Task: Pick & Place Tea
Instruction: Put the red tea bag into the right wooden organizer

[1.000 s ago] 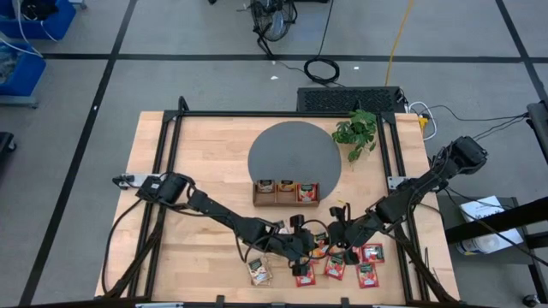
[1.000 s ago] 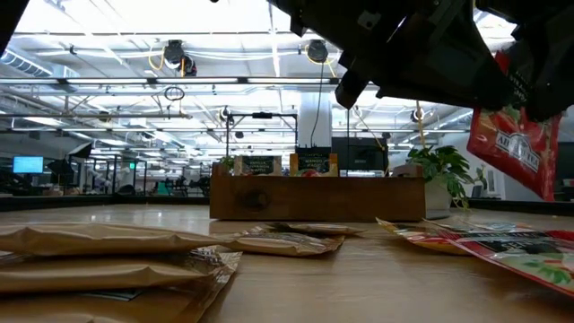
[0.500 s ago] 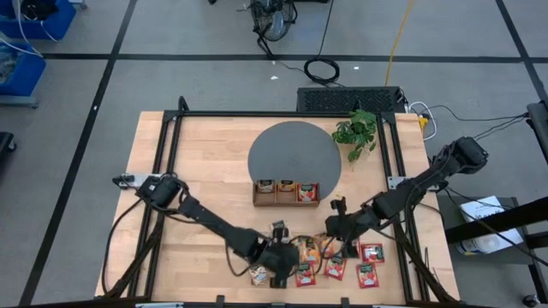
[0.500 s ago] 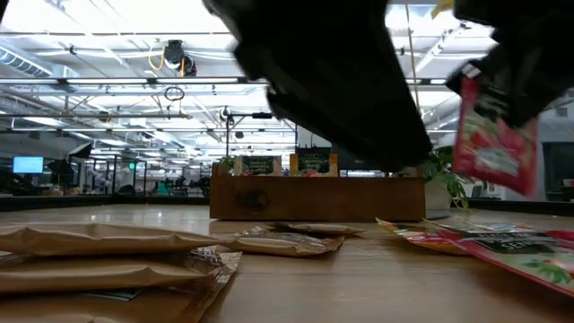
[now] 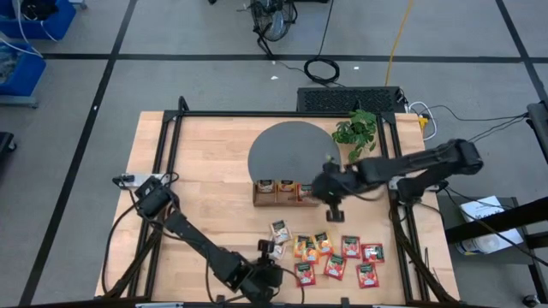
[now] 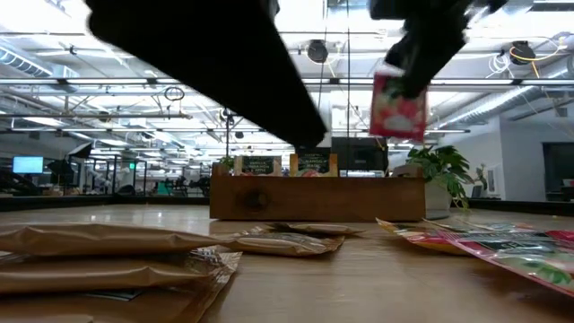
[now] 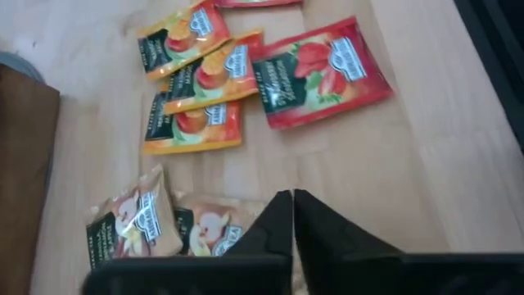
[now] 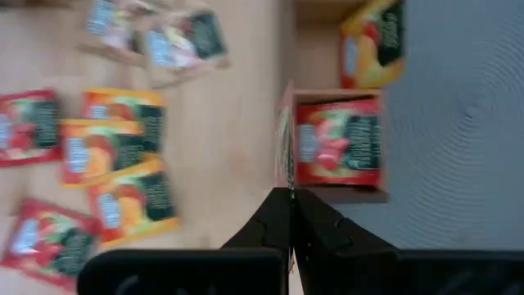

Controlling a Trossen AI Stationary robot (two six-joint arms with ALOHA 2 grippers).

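In the low view a blurred dark arm (image 6: 206, 72) is blocking the upper left; sachet labels (image 5: 300, 250) are reading too small overhead.

I'm working in an open lab hall: ceiling trusses (image 6: 134, 85), monitors (image 6: 27, 164), floor cables (image 5: 322, 68) beyond the surface (image 5: 214, 171).

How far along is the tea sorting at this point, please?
Done: the wooden tray already holds one sachet per slot, including a red one. In hand: the right hand, shut on a red sachet, hangs beside the tray's red slot. Left: beige, orange and red sachets on the table. The left hand is shut, holding nothing.
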